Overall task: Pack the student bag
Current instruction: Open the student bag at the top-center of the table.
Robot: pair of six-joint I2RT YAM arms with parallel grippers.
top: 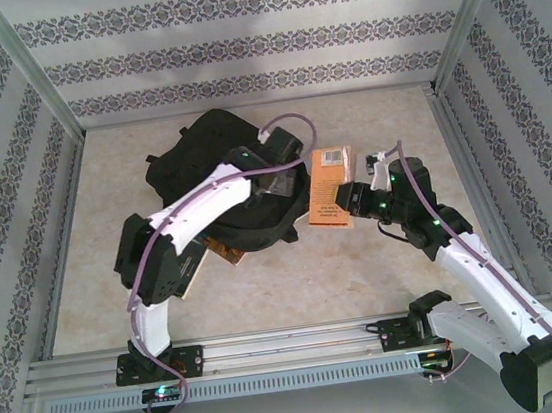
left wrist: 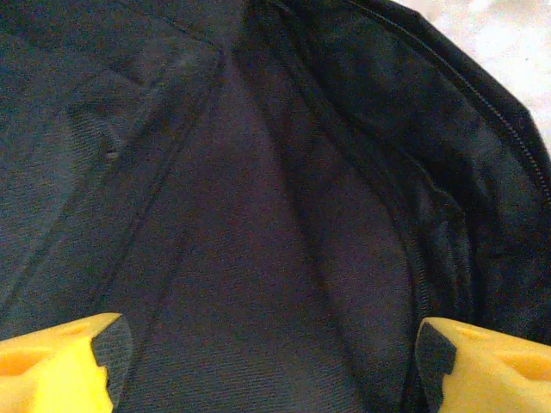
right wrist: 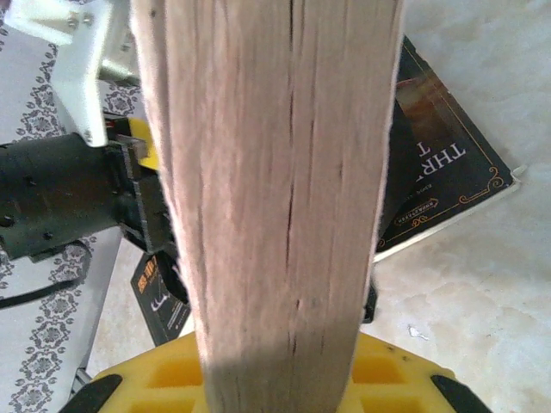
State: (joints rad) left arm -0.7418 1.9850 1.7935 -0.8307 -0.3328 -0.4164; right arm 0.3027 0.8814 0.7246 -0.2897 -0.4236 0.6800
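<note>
The student bag [top: 211, 149] is a large black backpack lying at the middle left of the table. My left gripper [top: 275, 181] reaches into its opening. In the left wrist view its yellow fingertips [left wrist: 60, 366] stand wide apart, open, with nothing but the bag's dark lining [left wrist: 258, 215] between them. My right gripper [top: 352, 200] is shut on an orange book [top: 331, 187], held just right of the bag. In the right wrist view the book's pale page edge [right wrist: 275, 172] rises between the jaws of the right gripper [right wrist: 263, 258].
A dark book with gold lettering [right wrist: 439, 172] lies flat on the table near the bag. The corner of another book [top: 225, 254] sticks out from under the bag's near edge. Patterned walls and metal rails ring the table [top: 316, 282].
</note>
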